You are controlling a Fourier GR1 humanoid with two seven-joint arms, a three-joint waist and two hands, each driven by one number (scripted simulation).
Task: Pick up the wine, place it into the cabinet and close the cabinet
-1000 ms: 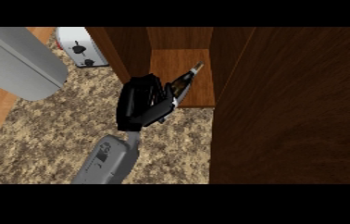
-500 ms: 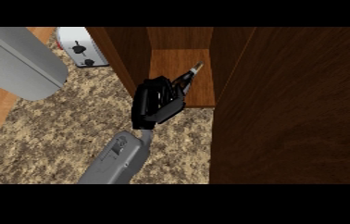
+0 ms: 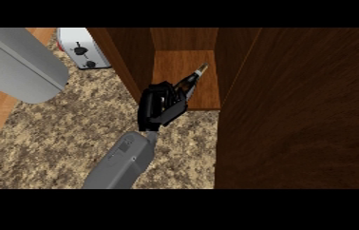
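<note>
The wine bottle [image 3: 191, 80] is dark with a pale tip. It lies tilted, its neck pointing up and right over the wooden cabinet shelf [image 3: 175, 65]. My left hand [image 3: 161, 108] is round the bottle's lower body and hides it. The hand sits at the shelf's front edge, beside the cabinet's left wall [image 3: 129, 58]. The cabinet door [image 3: 288, 110] stands open at the right, a wide dark wood panel. My right hand does not show.
A white toaster [image 3: 84, 53] with two dark knobs stands on the speckled counter [image 3: 63, 134], left of the cabinet. A large grey rounded shape [image 3: 28, 67] fills the upper left.
My left hand has shifted slightly right toward the bottle, and the forearm has swung in behind it. The bottle's neck stays over the shelf.
</note>
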